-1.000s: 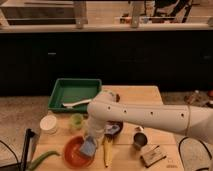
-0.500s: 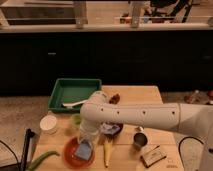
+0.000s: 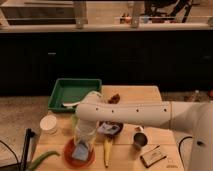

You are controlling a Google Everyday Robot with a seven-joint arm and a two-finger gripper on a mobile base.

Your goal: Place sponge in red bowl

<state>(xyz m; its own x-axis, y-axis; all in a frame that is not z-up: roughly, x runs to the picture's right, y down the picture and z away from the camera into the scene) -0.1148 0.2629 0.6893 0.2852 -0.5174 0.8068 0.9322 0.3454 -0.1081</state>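
Note:
The red bowl sits at the front left of the wooden table. The blue-grey sponge hangs from my gripper over it. My gripper hangs straight down over the bowl, its tip holding the sponge. My white arm reaches in from the right and hides the back of the bowl.
A green tray with a white spoon stands at the back left. A white cup, a green vegetable, a banana, a dark maroon bowl, a metal cup and a brown block lie around.
My gripper has moved slightly left over the red bowl. The sponge still hangs over the red bowl.

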